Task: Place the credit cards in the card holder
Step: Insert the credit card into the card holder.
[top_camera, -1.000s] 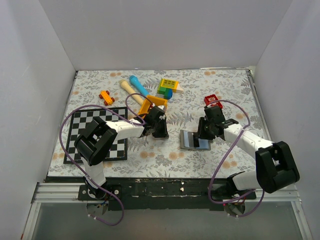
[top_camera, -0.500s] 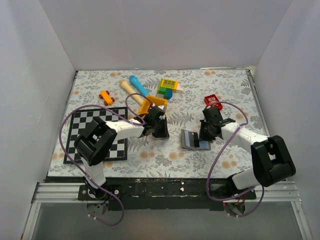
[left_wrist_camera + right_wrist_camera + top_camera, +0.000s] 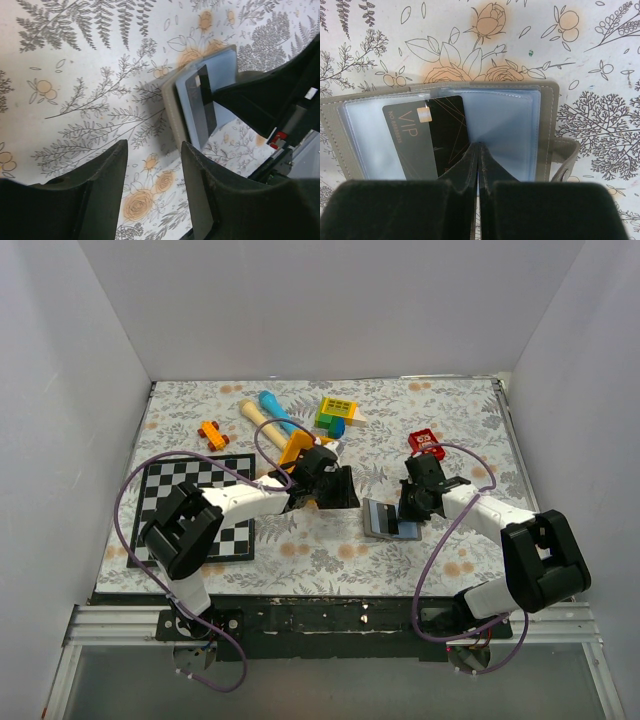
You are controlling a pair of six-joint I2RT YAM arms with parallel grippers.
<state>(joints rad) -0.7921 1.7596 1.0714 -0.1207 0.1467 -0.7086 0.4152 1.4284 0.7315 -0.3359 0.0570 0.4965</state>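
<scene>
Card holder [image 3: 385,520]: lies open on the floral cloth [image 3: 190,405], its left side tilted up. It has a grey stitched cover, a snap tab at one edge and pale blue translucent pockets.

Card [image 3: 427,137]: thin, rigid, glossy black, lettered "VIP". Half sits under one pocket's film, half lies bare across the holder's fold. No other card can be made out.

Right gripper [image 3: 477,150]: jaws were apart a second ago. They are now closed tip to tip on the holder's inner pocket, just beside the card. Whether film is pinched cannot be told.

Left gripper [image 3: 152,150]: has left the orange tray [image 3: 295,448] and come close to the holder, opposite the right gripper. Its jaws are now parted and empty.

Judgement: the right pins the holder; the left is placed to push the card home.
</scene>
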